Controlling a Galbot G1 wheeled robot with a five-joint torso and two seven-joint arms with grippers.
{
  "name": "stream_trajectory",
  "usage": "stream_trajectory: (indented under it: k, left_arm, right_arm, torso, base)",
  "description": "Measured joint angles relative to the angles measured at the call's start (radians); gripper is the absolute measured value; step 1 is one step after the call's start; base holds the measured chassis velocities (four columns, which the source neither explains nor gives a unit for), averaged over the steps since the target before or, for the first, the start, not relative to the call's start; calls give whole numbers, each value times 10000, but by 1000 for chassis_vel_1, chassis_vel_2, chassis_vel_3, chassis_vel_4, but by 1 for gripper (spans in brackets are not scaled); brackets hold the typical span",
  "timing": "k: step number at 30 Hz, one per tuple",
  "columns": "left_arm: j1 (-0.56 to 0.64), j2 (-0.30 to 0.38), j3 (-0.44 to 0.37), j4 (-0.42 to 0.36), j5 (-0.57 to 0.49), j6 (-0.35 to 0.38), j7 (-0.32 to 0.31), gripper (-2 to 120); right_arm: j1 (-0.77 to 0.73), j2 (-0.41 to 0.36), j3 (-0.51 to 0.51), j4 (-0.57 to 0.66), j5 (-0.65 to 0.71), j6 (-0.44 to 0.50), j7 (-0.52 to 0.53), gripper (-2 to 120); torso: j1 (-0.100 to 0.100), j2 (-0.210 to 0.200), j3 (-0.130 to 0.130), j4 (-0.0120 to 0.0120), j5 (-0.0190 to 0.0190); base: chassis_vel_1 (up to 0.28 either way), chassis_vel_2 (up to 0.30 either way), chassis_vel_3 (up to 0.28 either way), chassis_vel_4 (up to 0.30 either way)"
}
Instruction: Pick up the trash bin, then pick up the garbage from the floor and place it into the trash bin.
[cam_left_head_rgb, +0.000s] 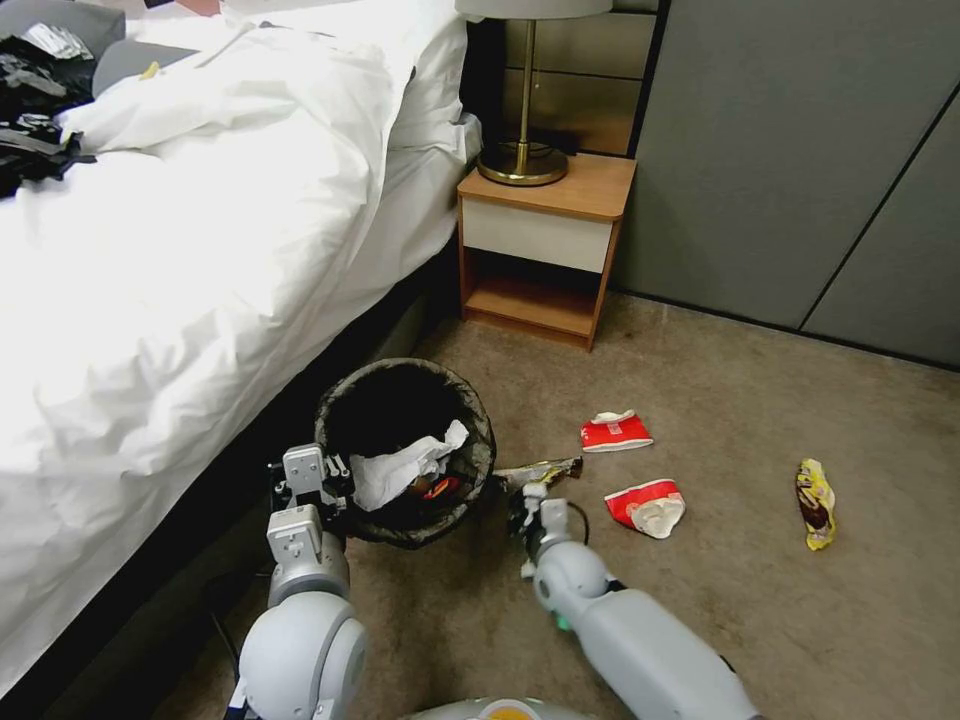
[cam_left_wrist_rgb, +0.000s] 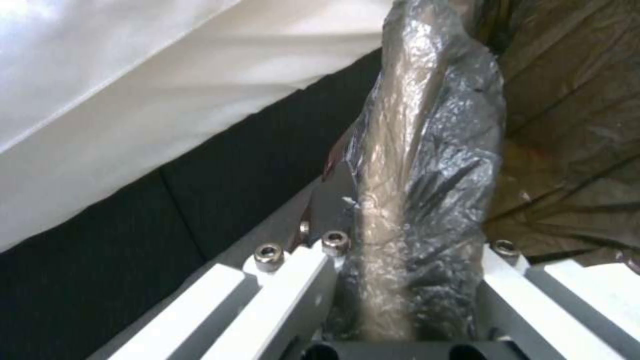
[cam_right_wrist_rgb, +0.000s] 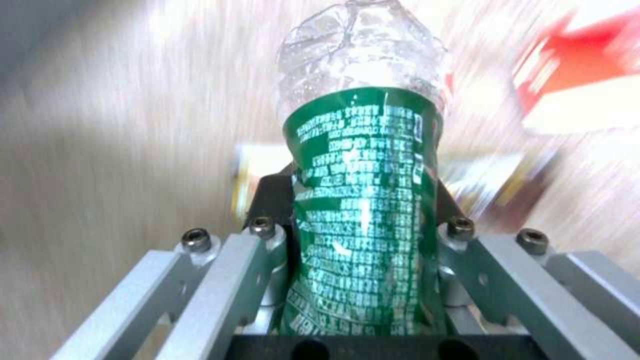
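Crinkly dark liner on the trash bin beside the bed is pinched by the left gripper at the rim. Right gripper clamps a light, crushable green-labelled bottle mid-body; wrappers lie near on the floor.

one trash bin, two red-and-white wrappers, one lamp

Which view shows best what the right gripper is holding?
The right wrist view: the right gripper is shut on a crushed clear bottle with a green label, close up. In the head view it is almost wholly hidden by the right arm, with only a bit of green showing.
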Motion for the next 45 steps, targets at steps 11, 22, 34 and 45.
stream_trajectory:
  k: [11, 22, 34, 45]
  left_arm:
    - [13, 140, 140, 171, -81, 21, -6, 0]
    - [-2, 41, 296, 405, -38, 23, -9, 0]
    - [-6, -12, 376, 432, 32, 34, -8, 0]
    - [46, -46, 418, 317, 64, 41, -4, 0]
  right_arm:
    - [-408, -719, 2374, 4196, -1280, 2019, -1191, 24]
    - [-626, -1345, 2115, 7833, -1206, 2252, -2057, 22]
    - [-2420, -1592, 239, 8464, -2293, 2578, -2369, 22]
    - [-2882, -1187, -138, 7393, -2832, 3069, -2439, 22]
  torso:
    - [1, 0, -2, 0, 0]
    - [0, 0, -3, 0, 0]
    - [0, 0, -3, -2, 0]
    - [0, 1, -3, -1, -1]
  base:
    - [0, 0, 0, 0]
    - [0, 0, 0, 0]
    - [0, 0, 0, 0]
    - [0, 0, 0, 0]
